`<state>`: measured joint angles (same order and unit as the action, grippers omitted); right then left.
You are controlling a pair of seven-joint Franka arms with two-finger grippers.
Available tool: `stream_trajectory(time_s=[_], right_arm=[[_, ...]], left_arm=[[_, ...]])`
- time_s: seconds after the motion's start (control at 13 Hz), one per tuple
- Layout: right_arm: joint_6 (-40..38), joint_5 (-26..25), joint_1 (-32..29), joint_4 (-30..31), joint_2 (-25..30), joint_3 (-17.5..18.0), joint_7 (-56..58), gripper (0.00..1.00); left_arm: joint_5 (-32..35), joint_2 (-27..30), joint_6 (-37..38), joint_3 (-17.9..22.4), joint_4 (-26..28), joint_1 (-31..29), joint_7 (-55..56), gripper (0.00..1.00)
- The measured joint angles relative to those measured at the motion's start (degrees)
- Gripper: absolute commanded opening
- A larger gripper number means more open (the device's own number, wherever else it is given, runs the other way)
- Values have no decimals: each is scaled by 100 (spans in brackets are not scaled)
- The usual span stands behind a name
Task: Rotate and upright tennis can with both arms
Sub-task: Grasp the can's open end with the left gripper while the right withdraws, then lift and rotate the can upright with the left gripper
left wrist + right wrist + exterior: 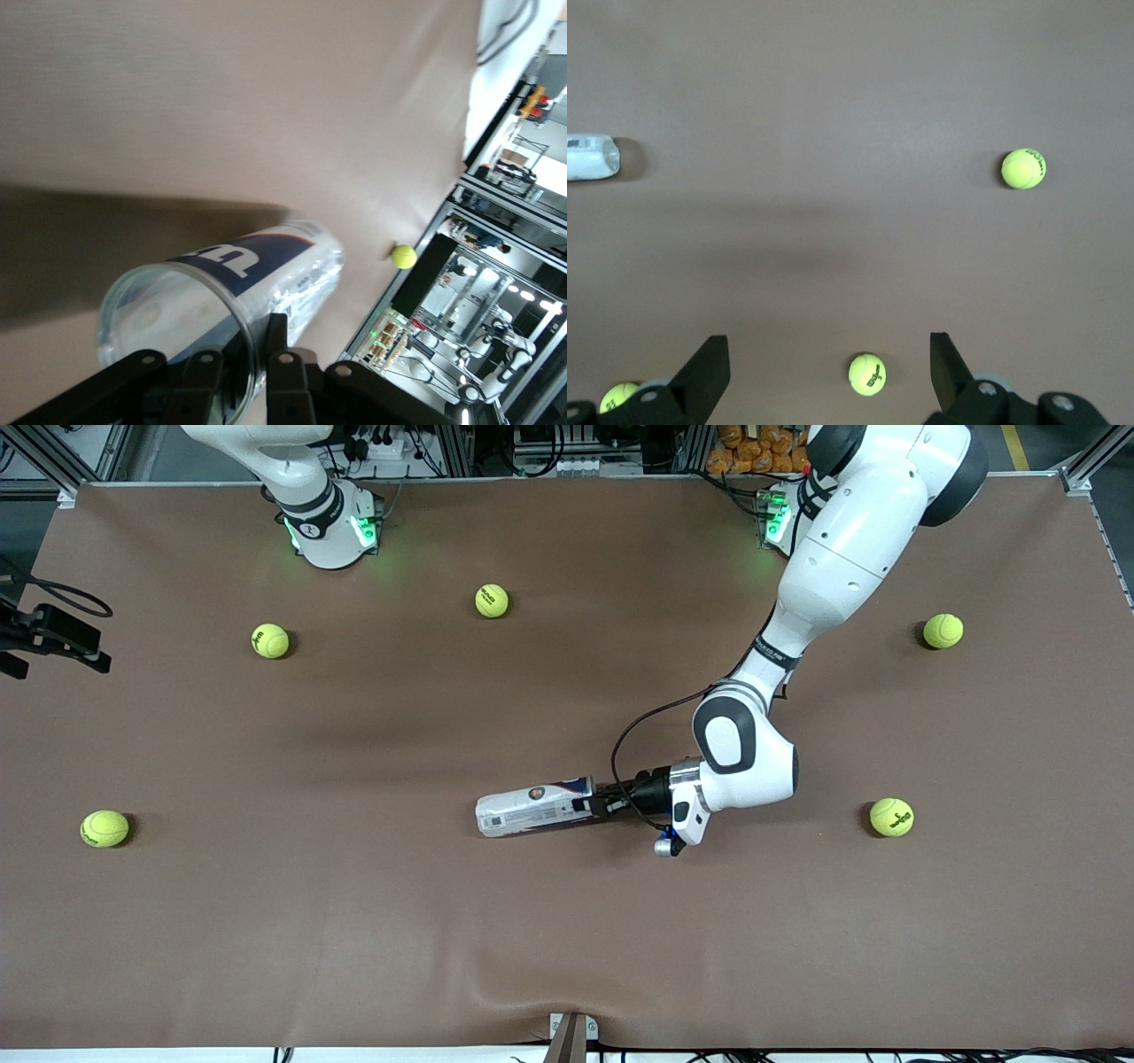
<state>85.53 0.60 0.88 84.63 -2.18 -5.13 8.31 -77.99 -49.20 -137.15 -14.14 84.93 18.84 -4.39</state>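
1. Front view: tennis can [535, 808] is held tilted, its mouth end raised off the brown surface [354, 921], about mid-length, in the half nearer the camera. Left arm comes in low from its base; left end effector [592, 805] sits at the can's end that points toward the left arm's end of the surface, pinching the rim there. Five tennis balls are scattered around, all well apart from the can; the closest one [891, 817] is beyond it, toward the far edge. Only the right arm's base section and gripper show; the arm waits.
2. Left wrist view: the can's [221, 297] open, clear mouth is right at the fingers [276, 341]; one finger sits inside the mouth, the wall clamped between them. White and dark blue label visible.
3. Right wrist view: right end effector [829, 372] is up over the surface, fingers spread wide, nothing between them. The can's closed end [589, 157] shows at frame edge, well apart.
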Motion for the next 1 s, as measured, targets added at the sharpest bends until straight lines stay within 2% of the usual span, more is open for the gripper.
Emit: stream_trajectory(time_s=[0.23,0.38,0.54,0.85,1.0], right_arm=[[-45,93,3,-8,0,-2,-31,100],[-47,315,-28,-11,0,-61,-145,100],[-48,383,-125,-15,0,-114,-159,100],[-112,383,-160,-18,0,-137,-161,100],[-126,367,-161,-19,0,-139,-268,100]], left_arm=[[34,17,-5,20,-425,147,419,0],[493,68,-8,27,-655,216,846,0],[1570,184,-8,25,-824,266,1621,0],[4526,492,127,-43,-1158,447,3718,0],[5330,626,239,-32,-1242,699,4092,0]])
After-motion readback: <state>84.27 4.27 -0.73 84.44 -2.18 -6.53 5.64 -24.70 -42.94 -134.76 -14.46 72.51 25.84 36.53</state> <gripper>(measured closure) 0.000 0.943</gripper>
